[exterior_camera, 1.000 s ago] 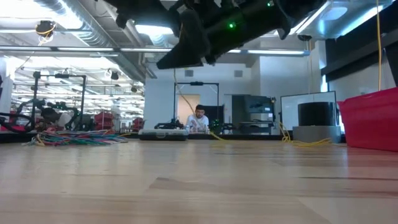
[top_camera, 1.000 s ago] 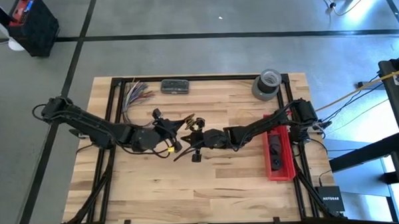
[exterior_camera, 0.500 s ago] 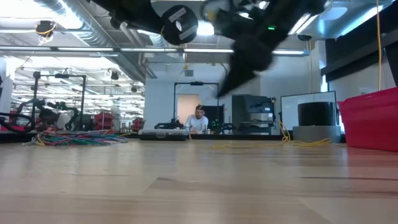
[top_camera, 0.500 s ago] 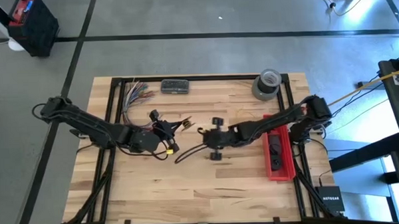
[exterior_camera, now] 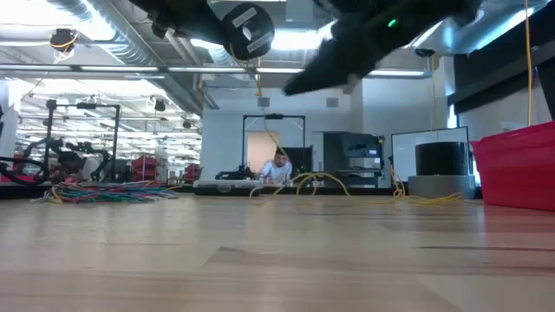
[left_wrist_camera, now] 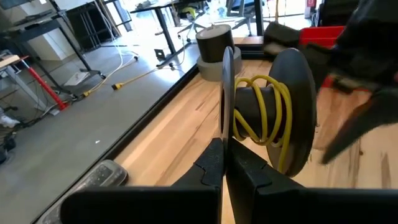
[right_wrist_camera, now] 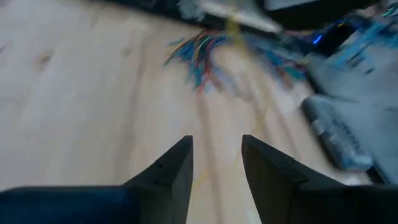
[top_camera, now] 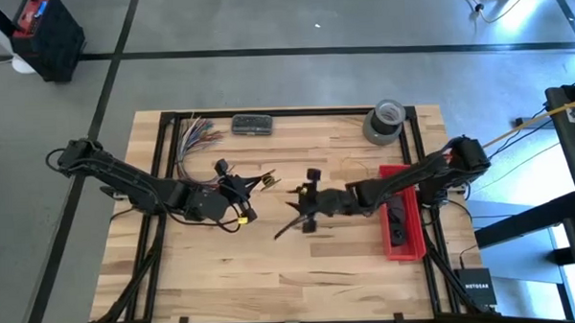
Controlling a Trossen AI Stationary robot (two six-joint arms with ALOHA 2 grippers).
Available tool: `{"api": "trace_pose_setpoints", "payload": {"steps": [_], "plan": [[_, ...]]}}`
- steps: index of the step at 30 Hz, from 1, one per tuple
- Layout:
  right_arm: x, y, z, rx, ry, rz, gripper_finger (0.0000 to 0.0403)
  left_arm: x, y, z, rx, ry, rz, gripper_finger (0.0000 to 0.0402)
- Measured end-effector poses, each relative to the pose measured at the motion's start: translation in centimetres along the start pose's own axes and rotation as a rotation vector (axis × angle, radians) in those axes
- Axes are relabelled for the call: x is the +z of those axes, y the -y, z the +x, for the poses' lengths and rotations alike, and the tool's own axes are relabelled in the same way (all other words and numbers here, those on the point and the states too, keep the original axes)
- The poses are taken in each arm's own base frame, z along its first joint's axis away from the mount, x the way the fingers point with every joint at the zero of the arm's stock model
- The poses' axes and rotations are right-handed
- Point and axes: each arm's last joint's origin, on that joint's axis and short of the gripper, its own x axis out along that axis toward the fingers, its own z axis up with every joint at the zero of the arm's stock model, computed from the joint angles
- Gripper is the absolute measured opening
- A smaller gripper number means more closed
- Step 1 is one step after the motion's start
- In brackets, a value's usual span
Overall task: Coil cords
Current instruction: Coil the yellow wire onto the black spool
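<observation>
Winding the cord onto the spool

Our left gripper (left_wrist_camera: 224, 163) pinches the spool (left_wrist_camera: 264, 115); our right gripper (right_wrist_camera: 216, 163) hangs open, empty, and must regrasp the yellow cord (left_wrist_camera: 264, 109).

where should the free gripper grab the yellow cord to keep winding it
Grip the slack yellow cord just below the spool, coming from the right gripper side. The wound turns sit loose between the flanges; only the hanging strand offers room for open fingers.
</observation>
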Motion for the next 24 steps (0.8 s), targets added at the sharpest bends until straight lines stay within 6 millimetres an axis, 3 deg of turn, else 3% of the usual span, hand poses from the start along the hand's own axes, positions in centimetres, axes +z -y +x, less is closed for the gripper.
{"api": "trace_pose_setpoints", "payload": {"steps": [4,8,15,18,24], "plan": [[-1.2,1.0,2.3,-0.055,0.108,0.058,0.0142,0.0,0.0,0.0,0.001,-0.004,0.005,0.0],[-2.6,1.3,4.1,-0.033,0.107,0.07,0.0142,0.0,0.0,0.0,0.001,-0.003,0.007,0.0],[-3.4,1.3,4.7,-0.044,0.058,0.056,0.0137,-0.1,0.0,0.0,0.001,-0.004,0.009,0.0],[-3.5,1.1,4.6,-0.036,0.039,0.046,0.011,0.0,0.0,0.0,0.001,-0.004,0.008,0.0],[-3.5,1.1,4.6,-0.055,0.034,0.005,0.0012,0.0,0.0,0.0,0.001,-0.004,0.012,0.0]]}}
